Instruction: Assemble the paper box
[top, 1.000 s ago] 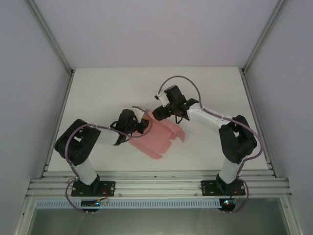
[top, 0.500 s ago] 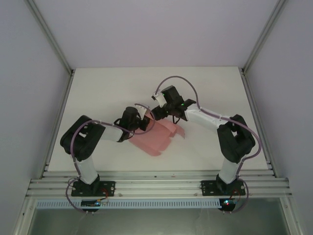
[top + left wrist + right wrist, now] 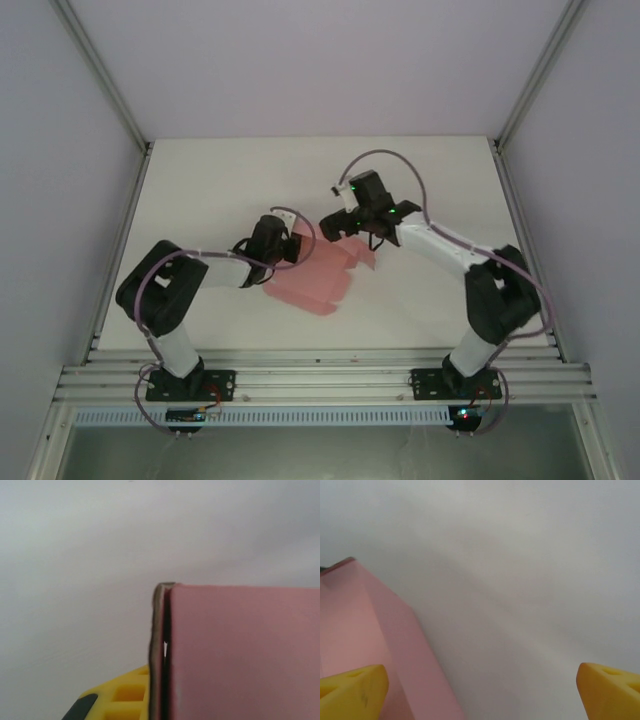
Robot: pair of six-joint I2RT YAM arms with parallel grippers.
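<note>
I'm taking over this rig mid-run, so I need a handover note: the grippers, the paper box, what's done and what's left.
Left gripper: shut on the left edge of the paper box.
Right gripper: open wide and empty, by the box's far right corner.
Box: a pink piece lying low on the table between the arms, with flaps sticking out on its right side.
Done: one edge is gripped, and the card there looks doubled over, so some folding seems to be made.
Left: it is not a closed box yet. The flaps probably need folding and tucking.
</note>
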